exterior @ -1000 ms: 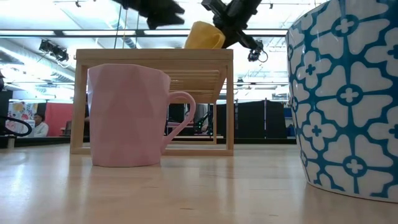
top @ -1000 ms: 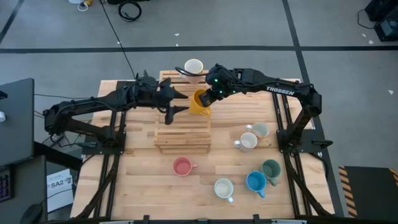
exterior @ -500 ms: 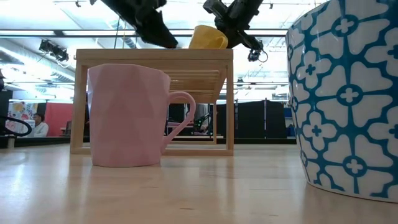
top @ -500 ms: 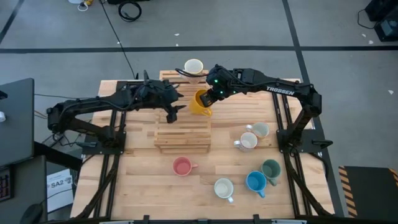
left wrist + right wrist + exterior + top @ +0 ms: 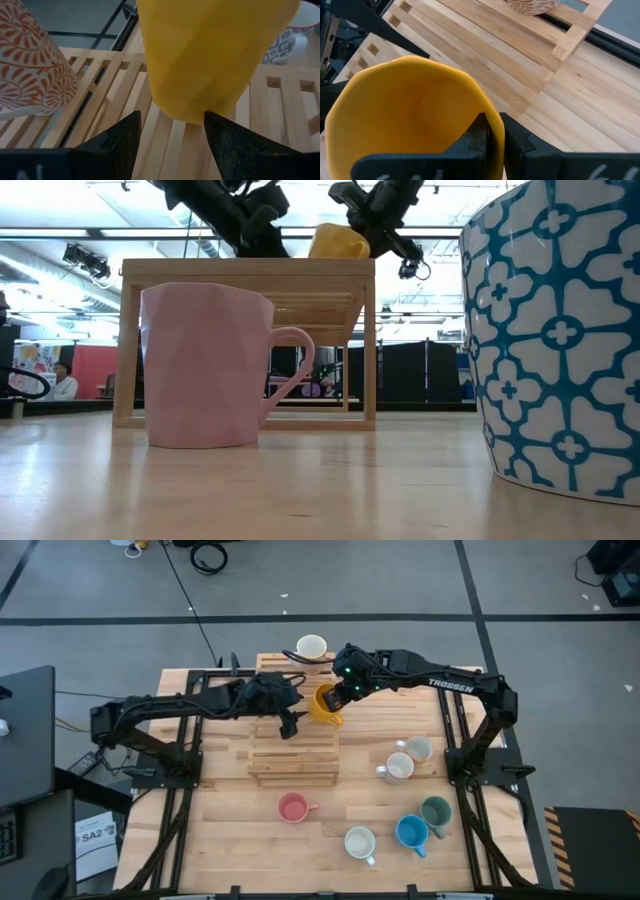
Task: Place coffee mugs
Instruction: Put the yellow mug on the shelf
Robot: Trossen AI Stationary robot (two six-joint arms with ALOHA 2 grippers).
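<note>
An orange-yellow mug [image 5: 324, 706] is held tilted over the far right corner of the wooden slatted rack [image 5: 293, 752]. It also shows above the rack's top in the low view [image 5: 340, 241]. My right gripper [image 5: 343, 692] is shut on it. My left gripper [image 5: 296, 719] is open over the rack, right beside the mug. In the left wrist view its fingers [image 5: 170, 137] stand on either side of the mug's base [image 5: 200, 75]. A white mug with an orange pattern [image 5: 311, 647] stands on the far end of the rack. My right gripper pinches the orange-yellow mug's wall at the rim [image 5: 493, 125], one finger [image 5: 478, 134] inside the mug and one [image 5: 516, 140] outside. The fingers come slanting down from the table's right. The mug hangs tilted, clear of the rack. My left gripper: I cannot tell whether its fingers touch the mug's base.
A pink mug [image 5: 293, 807], a white mug [image 5: 360, 841], a blue mug [image 5: 412, 832] and a dark green mug [image 5: 436, 812] stand on the table's near half. Two pale mugs [image 5: 400, 767] stand right of the rack.
My left gripper has gone toward the table's right edge and down, close up to the orange-yellow mug, with its fingers still open. My right gripper has kept the mug almost in place over the rack.
</note>
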